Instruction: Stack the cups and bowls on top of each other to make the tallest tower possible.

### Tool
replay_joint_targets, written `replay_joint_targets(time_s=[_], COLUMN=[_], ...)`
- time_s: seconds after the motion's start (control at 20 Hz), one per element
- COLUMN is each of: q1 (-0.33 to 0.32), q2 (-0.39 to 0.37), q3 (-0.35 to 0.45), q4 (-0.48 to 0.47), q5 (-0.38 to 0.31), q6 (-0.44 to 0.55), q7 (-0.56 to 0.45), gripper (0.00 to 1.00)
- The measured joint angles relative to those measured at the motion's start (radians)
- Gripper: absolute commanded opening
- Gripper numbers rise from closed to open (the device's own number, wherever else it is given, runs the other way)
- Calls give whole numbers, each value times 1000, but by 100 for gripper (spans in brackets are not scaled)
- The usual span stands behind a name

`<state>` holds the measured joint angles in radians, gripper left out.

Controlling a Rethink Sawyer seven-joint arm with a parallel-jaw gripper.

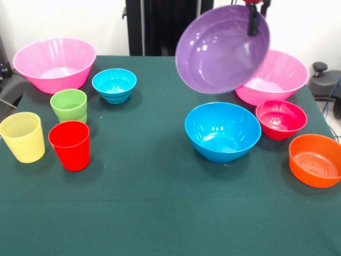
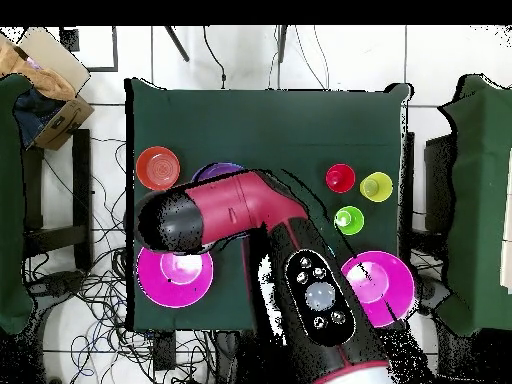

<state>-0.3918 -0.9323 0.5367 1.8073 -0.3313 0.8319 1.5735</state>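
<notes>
My gripper [image 1: 253, 25] comes down at the top right of the front view. It is shut on the rim of the medium purple bowl [image 1: 222, 49] and holds it tilted in the air, its opening facing the camera. The purple bowl hangs above the blue bowl [image 1: 222, 131] and in front of a large pink bowl [image 1: 282, 77]. The crimson bowl [image 1: 281, 119] and the orange bowl [image 1: 315, 160] stand right of the blue one. At the left are the other pink bowl [image 1: 54, 64], the cyan bowl [image 1: 114, 85] and the green [image 1: 69, 105], yellow [image 1: 22, 136] and red [image 1: 70, 145] cups. No nested pile shows.
In the overhead view the arm [image 2: 240, 215] covers the table's middle, and only a sliver of the purple bowl [image 2: 222, 171] shows. The green tablecloth [image 1: 160, 213] reaches the front edge. Chairs and cables lie around the table.
</notes>
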Motion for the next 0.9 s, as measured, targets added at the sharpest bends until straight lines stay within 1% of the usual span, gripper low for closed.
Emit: replay_joint_targets(time_s=[0.15, 0.4, 0.45, 0.65, 0.85, 0.9], q1=[21, 86, 90, 92, 78, 66], q2=[27, 114, 123, 147, 161, 165], q3=[-4, -31, -31, -31, -31, -30], q4=[-32, -137, -145, -166, -170, -170], q5=[0, 3, 6, 25, 46, 55], q6=[0, 0, 0, 0, -1, -6], q7=[0, 2, 2, 2, 2, 2], gripper=[0, 0, 0, 0, 0, 0])
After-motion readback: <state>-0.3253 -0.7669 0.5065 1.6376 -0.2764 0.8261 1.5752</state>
